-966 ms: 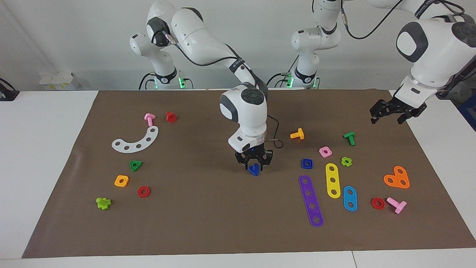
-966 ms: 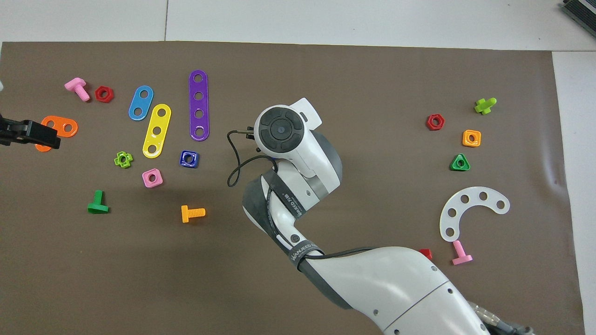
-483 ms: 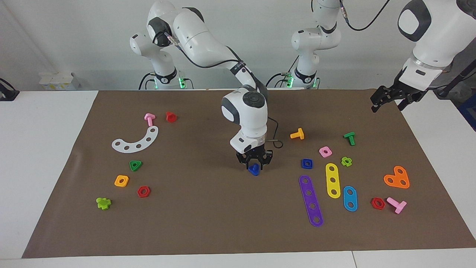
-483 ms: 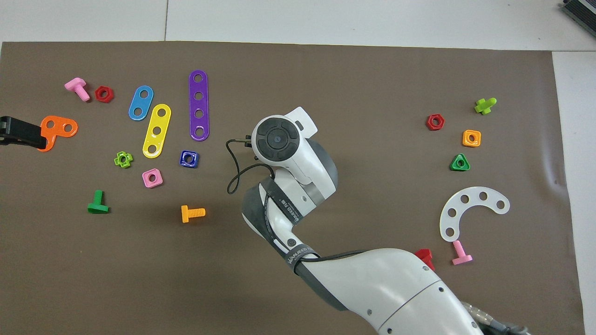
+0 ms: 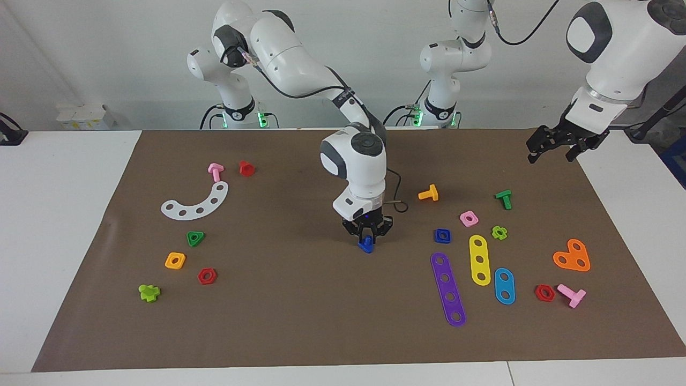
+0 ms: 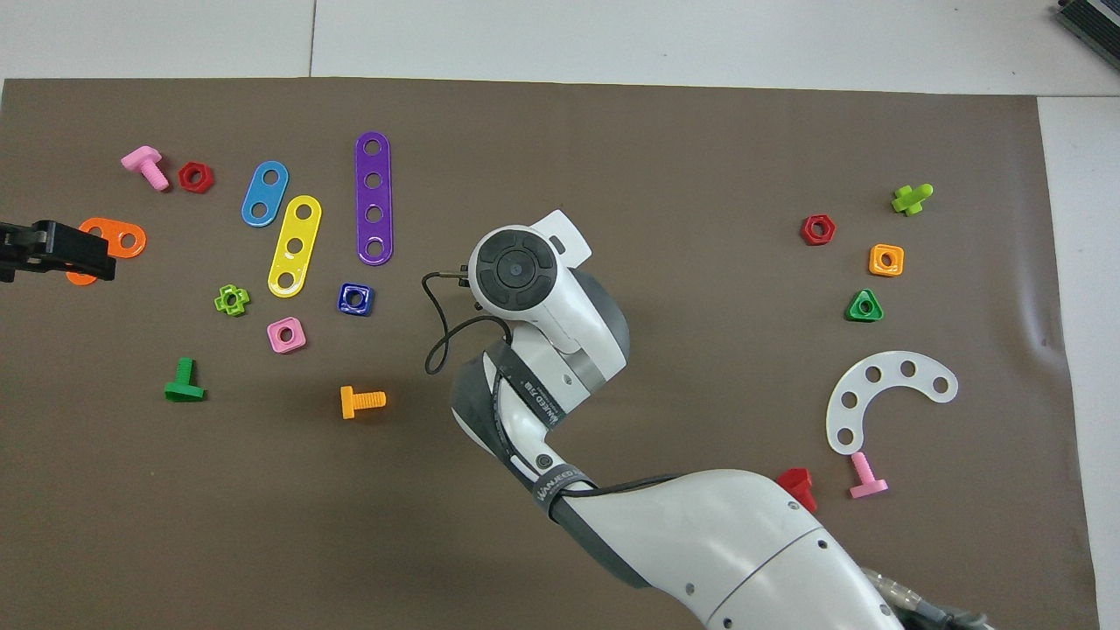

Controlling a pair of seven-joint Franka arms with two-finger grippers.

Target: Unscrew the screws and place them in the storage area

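A small dark-blue screw (image 5: 366,245) sits at the middle of the brown mat, and my right gripper (image 5: 367,239) points straight down with its fingers part open around it, still closing. In the overhead view the right wrist (image 6: 516,267) hides both the screw and those fingers. The storage area (image 5: 222,241) is the patch of mat at the right arm's end with a white curved strip (image 5: 195,202), a green triangular nut (image 5: 195,238), an orange square nut (image 5: 175,260) and a red hexagonal nut (image 5: 207,276). My left gripper (image 5: 549,154) hangs open and empty in the air, over the orange heart (image 6: 118,238) in the overhead view.
Toward the left arm's end lie purple (image 5: 448,288), yellow (image 5: 479,259) and blue (image 5: 504,286) strips, a blue square nut (image 5: 442,235), a pink nut (image 5: 468,218), and orange (image 5: 429,193), green (image 5: 504,199) and pink (image 5: 571,294) bolts. Another pink bolt (image 5: 215,171) lies by the white strip.
The right gripper's fingers have drawn in around the blue screw. The left gripper has risen and swung toward the robots at its end of the mat.
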